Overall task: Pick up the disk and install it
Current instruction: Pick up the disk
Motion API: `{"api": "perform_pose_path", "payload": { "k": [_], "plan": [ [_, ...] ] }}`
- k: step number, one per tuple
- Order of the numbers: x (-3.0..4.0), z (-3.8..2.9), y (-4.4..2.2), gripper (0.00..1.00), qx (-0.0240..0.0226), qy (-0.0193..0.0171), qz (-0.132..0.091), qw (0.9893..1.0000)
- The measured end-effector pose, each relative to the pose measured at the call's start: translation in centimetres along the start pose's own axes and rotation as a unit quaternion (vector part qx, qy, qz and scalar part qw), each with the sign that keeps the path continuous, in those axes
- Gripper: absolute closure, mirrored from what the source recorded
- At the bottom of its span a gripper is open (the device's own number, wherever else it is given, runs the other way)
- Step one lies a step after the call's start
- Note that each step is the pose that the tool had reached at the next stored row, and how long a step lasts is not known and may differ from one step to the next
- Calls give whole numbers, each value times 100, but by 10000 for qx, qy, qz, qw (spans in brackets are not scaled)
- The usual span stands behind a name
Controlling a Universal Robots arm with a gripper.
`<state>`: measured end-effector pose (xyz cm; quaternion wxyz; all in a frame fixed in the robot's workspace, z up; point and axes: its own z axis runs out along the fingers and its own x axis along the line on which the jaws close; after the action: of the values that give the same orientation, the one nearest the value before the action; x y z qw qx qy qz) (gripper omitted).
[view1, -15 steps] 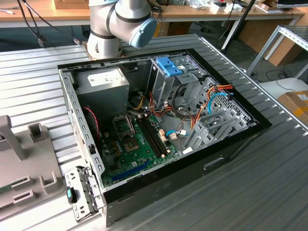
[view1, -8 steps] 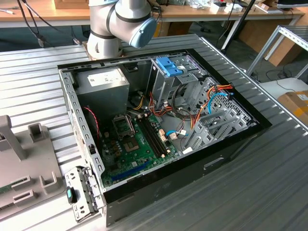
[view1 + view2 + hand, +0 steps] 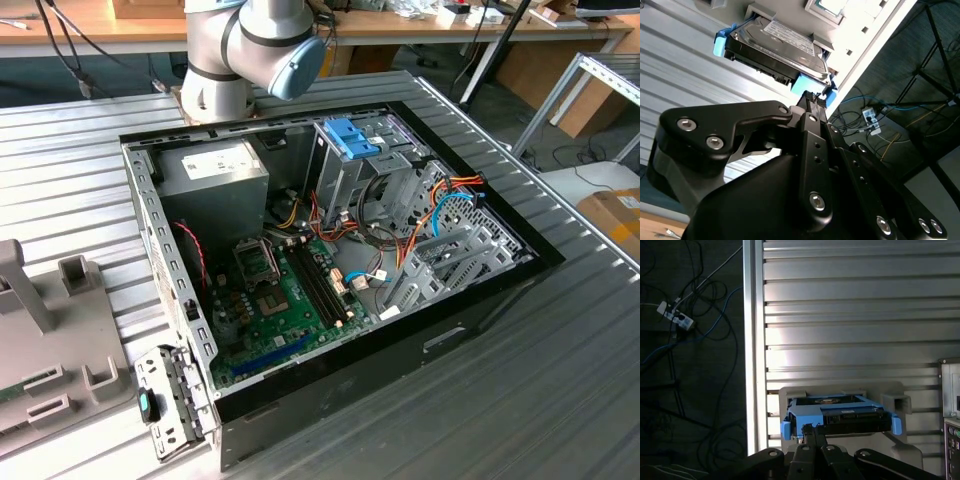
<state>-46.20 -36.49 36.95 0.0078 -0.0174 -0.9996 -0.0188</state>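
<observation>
On the grey holder [image 3: 840,390]: we log the disk [image 3: 850,418] standing on edge, white label facing sideways in the second wrist view [image 3: 785,40].
Bracket: a light blue bracket [image 3: 805,413] frames the disk, and its ends stick out past both sides.
Disk end face: the dark face with the connector is turned toward the first wrist view's camera.
Holder position: it stands on the ribbed metal table [image 3: 855,305], close to the table's edge. Beyond the edge we see floor, loose cables and a power strip [image 3: 674,315].
Gripper: in both wrist views the gripper [image 3: 811,428] [image 3: 813,99] has its tips right at the bracket's near edge, near one end of the disk's width.
Pincer state: the fingers are drawn together with no gap that we can make out. We cannot tell whether a lip of blue plastic is nipped between them.
Arm: in the exterior view its grey base joints [image 3: 250,45] stand at the far side of the table, behind the case.
Computer case [image 3: 480,300]: it lies on its side, open, on the ribbed table.
Inside the case: a green motherboard [image 3: 280,300] lies on the floor. A grey power-supply box [image 3: 210,170] fills the far corner toward the exterior view's left. An upright metal cage with a blue latch [image 3: 352,138] stands beside it, with orange and red wires around it.
Grey fixture [image 3: 40,330]: it sits at the exterior view's left edge, near the case.
</observation>
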Motion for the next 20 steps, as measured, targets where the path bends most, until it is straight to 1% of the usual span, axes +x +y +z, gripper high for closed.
{"api": "perform_pose_path", "payload": {
  "k": [5, 6, 8, 10, 11, 12, 14, 15, 20],
  "plan": [
    [0, 0, 1, 89, 1, 1, -34, 10000],
    [1, 0, 0, 89, 2, 3, -72, 10000],
    [1, 1, 0, 89, 4, 9, -262, 9997],
    [1, 0, 0, 89, 8, 19, -508, 9987],
    [1, 0, 0, 89, 10, 23, -628, 9980],
    [1, 0, 0, 89, 13, 29, -774, 9970],
    [1, 0, 0, 89, 16, 35, -946, 9955],
    [1, 0, 0, 89, 16, 37, -1004, 9949],
    [1, 0, 0, 89, 17, 38, -1015, 9948]
  ]
}}
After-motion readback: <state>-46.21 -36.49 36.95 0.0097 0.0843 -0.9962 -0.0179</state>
